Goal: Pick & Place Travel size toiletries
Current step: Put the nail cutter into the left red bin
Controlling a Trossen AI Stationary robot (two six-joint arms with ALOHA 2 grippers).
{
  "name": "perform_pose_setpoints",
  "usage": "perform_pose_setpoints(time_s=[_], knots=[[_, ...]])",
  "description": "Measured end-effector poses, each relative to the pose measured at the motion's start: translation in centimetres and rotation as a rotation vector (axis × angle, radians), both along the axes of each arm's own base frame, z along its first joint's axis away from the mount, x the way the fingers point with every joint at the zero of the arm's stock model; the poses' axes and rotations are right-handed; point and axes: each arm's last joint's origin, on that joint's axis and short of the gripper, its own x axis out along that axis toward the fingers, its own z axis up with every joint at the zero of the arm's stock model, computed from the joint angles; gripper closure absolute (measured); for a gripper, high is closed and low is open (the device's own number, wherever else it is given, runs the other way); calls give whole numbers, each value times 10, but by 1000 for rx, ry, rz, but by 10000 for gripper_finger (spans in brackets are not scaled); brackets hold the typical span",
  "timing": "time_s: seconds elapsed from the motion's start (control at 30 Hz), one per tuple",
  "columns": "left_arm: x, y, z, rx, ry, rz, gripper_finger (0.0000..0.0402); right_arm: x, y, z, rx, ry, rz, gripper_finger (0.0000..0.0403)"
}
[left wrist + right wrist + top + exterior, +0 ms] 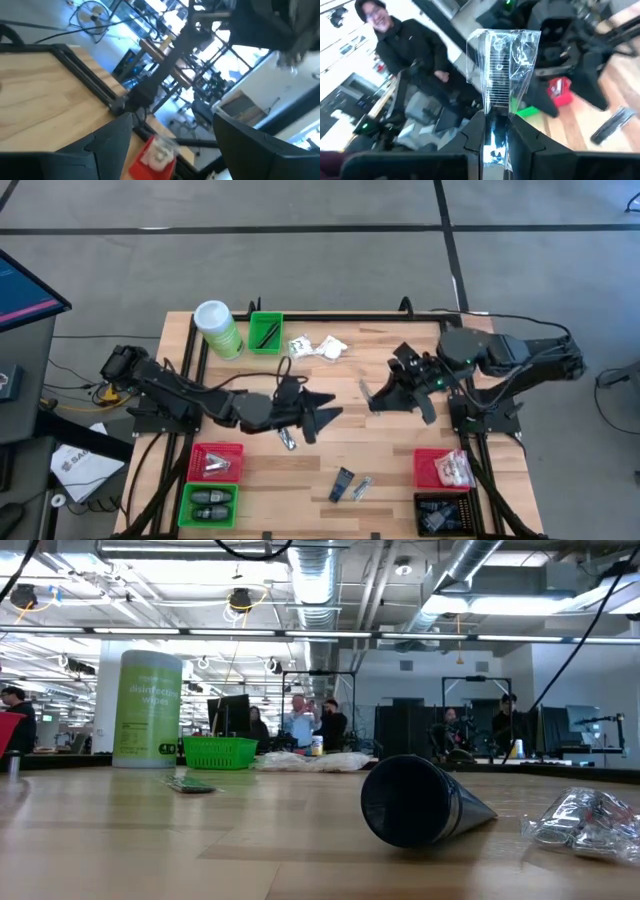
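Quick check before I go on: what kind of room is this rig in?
Probably an open-plan robotics lab or workshop: exposed ceiling ducts, people standing at workstations behind the wooden table, and a bare concrete floor marked with dark lines.

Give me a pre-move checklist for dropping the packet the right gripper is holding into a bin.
1. Grip on the packet: ok. The right gripper is shut on the clear packet, which stands up between its fingers.
2. Right red bin within view: ok, at the table's right front, already holding clear packets.
3. Matching bin: cannot tell for sure; the red one's contents look different, white and round.
4. Left gripper out of the way: ok. It is open and empty near the table's middle, apart from the right arm.
5. Path to the bin: ok in the high view; nothing lies between.
6. Loose items left: not ok. White sachets and a dark packet remain on the table.
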Motion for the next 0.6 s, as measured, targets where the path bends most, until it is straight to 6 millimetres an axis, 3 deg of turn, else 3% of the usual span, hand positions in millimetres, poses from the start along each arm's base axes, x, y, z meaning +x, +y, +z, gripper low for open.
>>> perform_pose_setpoints(time_s=[0.23,0.6], knots=[[-2,0,9,26,-54,-5,128,2,20,5,5,-70,-116,356],[1,13,23,125,-167,-32,128,27,34,-14,11,1,-120,356]])
